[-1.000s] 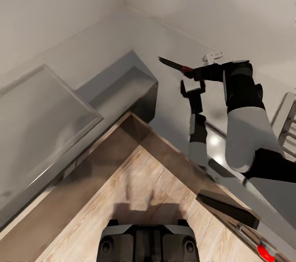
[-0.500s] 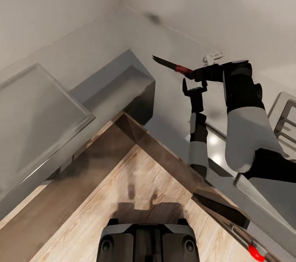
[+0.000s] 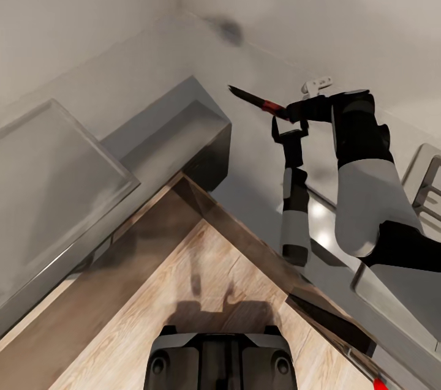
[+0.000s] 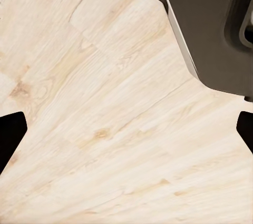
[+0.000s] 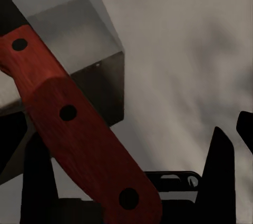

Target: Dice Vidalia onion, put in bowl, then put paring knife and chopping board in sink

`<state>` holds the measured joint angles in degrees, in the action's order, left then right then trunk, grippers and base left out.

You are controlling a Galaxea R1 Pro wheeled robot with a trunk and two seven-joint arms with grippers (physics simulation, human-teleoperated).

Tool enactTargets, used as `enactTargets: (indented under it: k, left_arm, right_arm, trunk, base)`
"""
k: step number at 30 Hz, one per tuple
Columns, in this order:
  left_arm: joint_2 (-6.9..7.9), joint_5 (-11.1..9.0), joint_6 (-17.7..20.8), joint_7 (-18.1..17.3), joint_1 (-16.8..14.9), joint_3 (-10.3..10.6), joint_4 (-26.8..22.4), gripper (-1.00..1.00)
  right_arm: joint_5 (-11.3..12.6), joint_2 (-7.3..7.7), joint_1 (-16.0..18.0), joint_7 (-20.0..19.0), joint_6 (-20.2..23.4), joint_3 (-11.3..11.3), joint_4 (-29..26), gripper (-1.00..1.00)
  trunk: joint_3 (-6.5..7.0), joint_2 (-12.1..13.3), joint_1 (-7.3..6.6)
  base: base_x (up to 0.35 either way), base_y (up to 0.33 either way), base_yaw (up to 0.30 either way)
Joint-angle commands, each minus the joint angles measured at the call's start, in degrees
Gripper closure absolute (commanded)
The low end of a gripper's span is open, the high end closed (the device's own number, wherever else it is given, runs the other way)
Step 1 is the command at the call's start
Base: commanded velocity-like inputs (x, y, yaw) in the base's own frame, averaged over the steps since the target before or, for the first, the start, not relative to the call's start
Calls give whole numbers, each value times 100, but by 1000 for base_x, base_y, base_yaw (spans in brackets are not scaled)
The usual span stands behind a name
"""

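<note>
My right jaws (image 3: 288, 111) are clamped on the paring knife (image 3: 256, 99), gripping it by the red handle; dark blade sticks out away from my arm, pointed tip toward the room corner, knife held up in the air, touching nothing else. In the right wrist view the handle (image 5: 74, 124) runs diagonally across, 3 dark rivets visible, w/ my dark fingers (image 5: 220, 166) either side of it. Behind it a grey block corner and pale wall, blurry.

Left jaws (image 3: 289, 128) are out of the head view, low over the wood floor beside my base. They're spread open, holding nothing: 2 dark prongs w/ a clear gap between. Left wrist view looks at light wood floor (image 4: 105, 129); my fingertips (image 4: 10, 134) show as dark shapes at opposite edges, well apart. My dark base cuts into one corner of that view.

Head view: grey worktop (image 3: 55, 176) w/ metal front edge runs along at left, a raised grey block (image 3: 177, 127) at its end by the corner. Brown strip and wood floor below it. My base (image 3: 220, 359) at bottom centre. At far right, a pale grey framed panel (image 3: 429, 182), cut off by the edge, can't tell what it is. Dark smudge on the wall (image 3: 229, 29) near the corner.
</note>
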<state>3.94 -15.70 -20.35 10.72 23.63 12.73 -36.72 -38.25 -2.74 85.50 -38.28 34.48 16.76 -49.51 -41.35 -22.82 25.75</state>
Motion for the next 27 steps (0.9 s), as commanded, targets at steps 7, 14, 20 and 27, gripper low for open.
enactTargets:
  k: [7, 14, 20, 27]
  left_arm:
    - [10, -38, -13, 53, 2, 53, -10, -100]
    - [10, -38, -13, 53, 2, 53, -10, -100]
    - [10, -38, -13, 53, 2, 54, -8, -100]
    - [10, -38, -13, 53, 2, 55, -8, -100]
  right_arm:
    - [-60, -35, 4, -57, 6, 28, 4, -100]
    - [-60, -49, 4, -57, 6, 21, 12, -100]
    - [-60, -58, 4, -57, 6, 21, 18, -100]
    - [-60, -53, 4, -52, 6, 28, 21, -100]
  trunk:
    - [-7, -10, 4]
    - [-7, -10, 4]
    - [-7, -10, 4]
    - [-7, -10, 4]
  base:
    - [-37, 33, 0]
    - [-74, 56, 0]
    - [-5, 3, 0]
    - [0, 0, 0]
